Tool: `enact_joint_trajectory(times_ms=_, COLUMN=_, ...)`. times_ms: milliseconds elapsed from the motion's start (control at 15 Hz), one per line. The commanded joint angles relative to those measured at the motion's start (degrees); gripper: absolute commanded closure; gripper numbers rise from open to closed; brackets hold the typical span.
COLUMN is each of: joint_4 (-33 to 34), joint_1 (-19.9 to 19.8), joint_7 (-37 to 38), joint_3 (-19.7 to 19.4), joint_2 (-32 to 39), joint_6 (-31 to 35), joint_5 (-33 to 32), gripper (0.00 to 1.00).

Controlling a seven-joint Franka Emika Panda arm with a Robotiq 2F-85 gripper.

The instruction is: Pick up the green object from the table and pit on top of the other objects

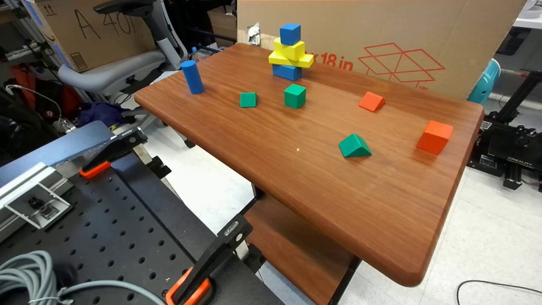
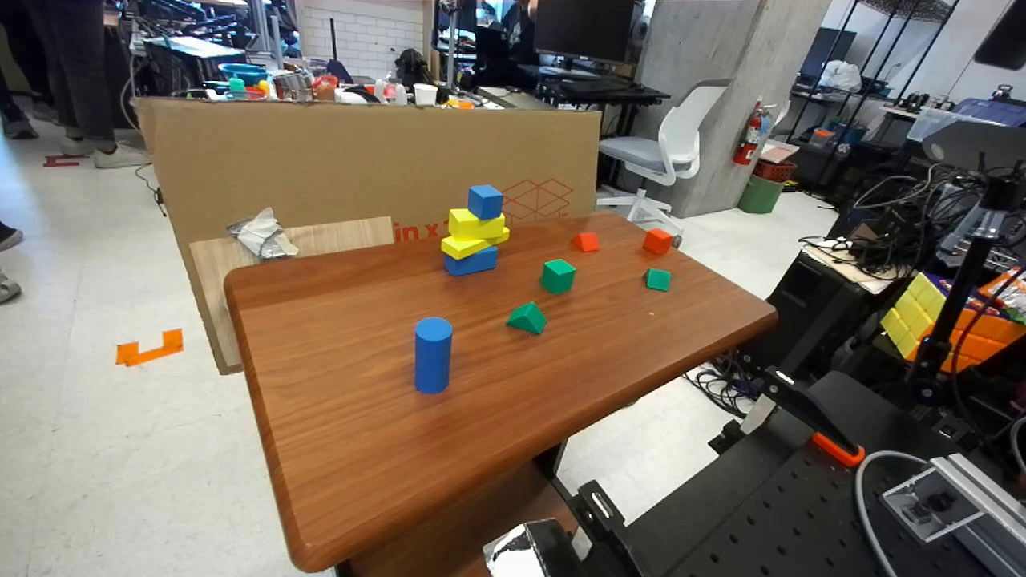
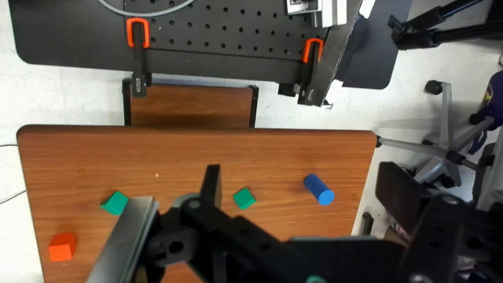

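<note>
The green cube (image 1: 295,96) stands on the reddish-brown table (image 1: 296,169), in front of the block tower. It shows in both exterior views (image 2: 558,276). The tower (image 1: 289,51) has a blue block at the bottom, crossed yellow pieces above it and a blue cube on top; it also shows in both exterior views (image 2: 474,232). My gripper (image 3: 302,173) is in the wrist view only, high above the table. Its fingers are wide apart with nothing between them. The cube and tower do not show in the wrist view, where the gripper body covers that part of the table.
A blue cylinder (image 2: 433,357) stands upright near one table end. Two smaller green blocks (image 1: 248,100) (image 1: 355,146) lie apart from the cube. An orange block (image 1: 435,137) and a red-orange wedge (image 1: 372,101) lie toward the opposite end. A cardboard sheet (image 2: 361,160) stands behind the table.
</note>
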Motion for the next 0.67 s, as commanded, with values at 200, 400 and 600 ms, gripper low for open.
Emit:
enact_joint_trajectory(times_ms=200, joint_4=10.00, joint_1=0.05, joint_7=1.87, joint_3=3.07, joint_2=16.04, joint_6=9.69, joint_5=0.35, gripper=0.00)
enact_joint_trajectory(times_ms=400, joint_4=13.56, joint_1=-0.33, joint_7=2.65, joint_3=3.81, joint_2=23.21, joint_6=14.42, joint_5=0.33, gripper=0.00)
enact_joint_trajectory(times_ms=600, joint_4=17.17, joint_1=-1.05, joint_7=4.14, joint_3=4.53, joint_2=30.19, joint_6=17.68, joint_5=-0.51, gripper=0.00)
